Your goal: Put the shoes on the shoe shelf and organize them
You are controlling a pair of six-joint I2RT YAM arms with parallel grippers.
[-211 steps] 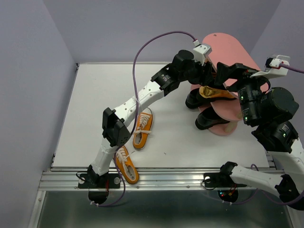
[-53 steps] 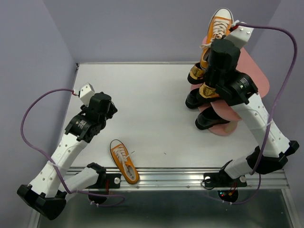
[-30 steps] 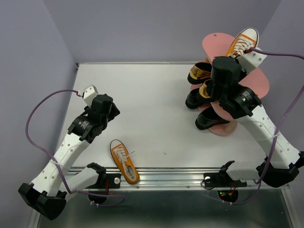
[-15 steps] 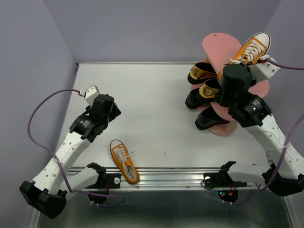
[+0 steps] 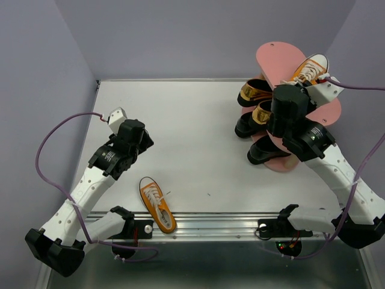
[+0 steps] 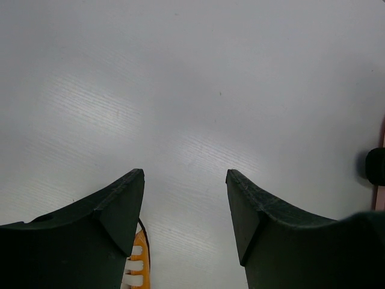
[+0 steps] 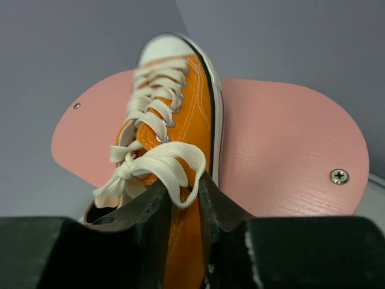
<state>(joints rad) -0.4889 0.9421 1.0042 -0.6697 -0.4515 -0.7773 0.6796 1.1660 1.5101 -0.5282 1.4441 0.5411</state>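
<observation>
pinching orange sneaker (image 7: 183, 102) — right hand (image 7: 181, 186), nearly closed

Both arms are built alike: white tubular links joined by chunky black motor housings. The left arm (image 5: 90, 180) and the right arm (image 5: 337, 174) each end in a black base (image 5: 129, 229) clamped to the metal rail (image 5: 210, 224) at the near edge of the counter (image 5: 198, 132). From each, 1 purple cable (image 5: 45, 150) loops to a small white camera block (image 5: 115, 115) at the end farthest from the rail. The fingers (image 6: 114, 211) are matte black, thick wedges with flat inner faces. Small green and red lights (image 5: 280, 245) glow just below the rail.
</observation>
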